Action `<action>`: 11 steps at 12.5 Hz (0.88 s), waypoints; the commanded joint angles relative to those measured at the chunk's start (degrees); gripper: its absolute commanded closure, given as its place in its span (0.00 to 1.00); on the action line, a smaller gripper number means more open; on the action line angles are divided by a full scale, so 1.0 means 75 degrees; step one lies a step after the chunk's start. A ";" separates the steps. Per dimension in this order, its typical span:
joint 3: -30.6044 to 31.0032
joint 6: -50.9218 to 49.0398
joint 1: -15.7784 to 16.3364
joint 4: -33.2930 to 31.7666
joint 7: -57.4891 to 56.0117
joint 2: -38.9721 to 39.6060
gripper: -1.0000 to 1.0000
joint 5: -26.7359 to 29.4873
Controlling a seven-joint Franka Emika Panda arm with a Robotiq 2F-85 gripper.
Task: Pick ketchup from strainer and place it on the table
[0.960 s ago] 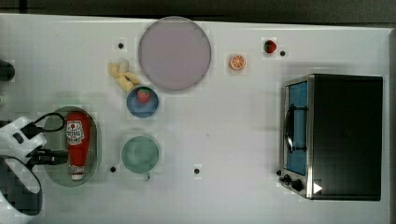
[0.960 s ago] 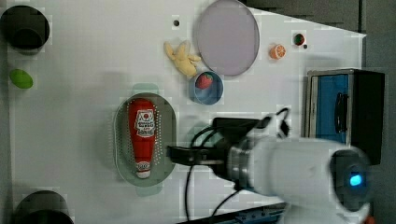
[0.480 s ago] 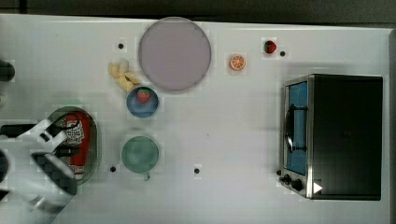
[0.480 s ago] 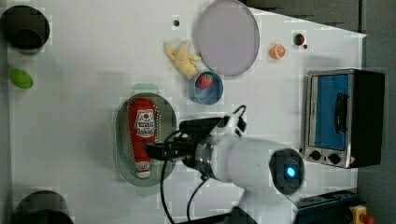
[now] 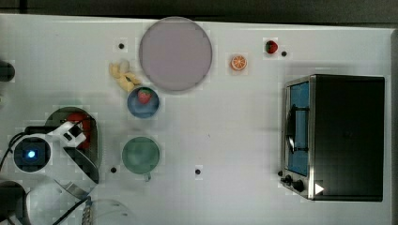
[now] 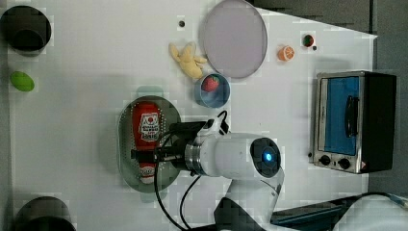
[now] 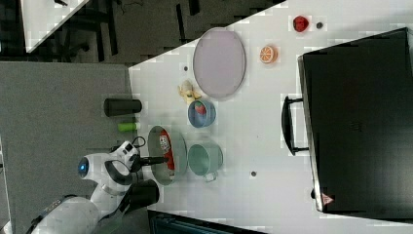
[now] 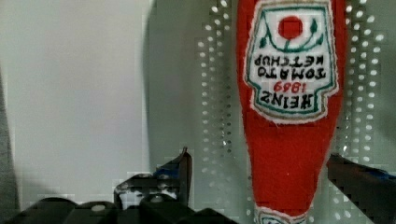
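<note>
In the left view, the red ketchup squeeze bottle with white label (image 6: 146, 137) is lying in the pale green perforated oval strainer (image 6: 126, 144); the white arm's gripper (image 6: 146, 155), beside it a second ago, is now hovering over its neck, jaws spread wide, gripping nothing.

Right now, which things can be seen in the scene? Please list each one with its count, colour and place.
ketchup: 1, red with white label, lying in the strainer
strainer: 1, pale green, top view's left
table: 1, white, under everything
green cup: 1, green, beside the strainer
blue bowl: 1, blue, holding a strawberry, below the plate in the top view
plate: 1, grey-lilac, top view's upper middle
strawberries: 2, red, one in the bowl, one at the table's far edge
orange slice: 1, orange, top view's right of the plate
toaster oven: 1, black and silver, top view's right
gripper: 1, black, open, over the ketchup's neck
</note>
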 commanded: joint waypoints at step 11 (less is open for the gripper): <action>-0.1179 0.0371 0.1119 0.0571 0.0415 0.0583 0.44 -0.0141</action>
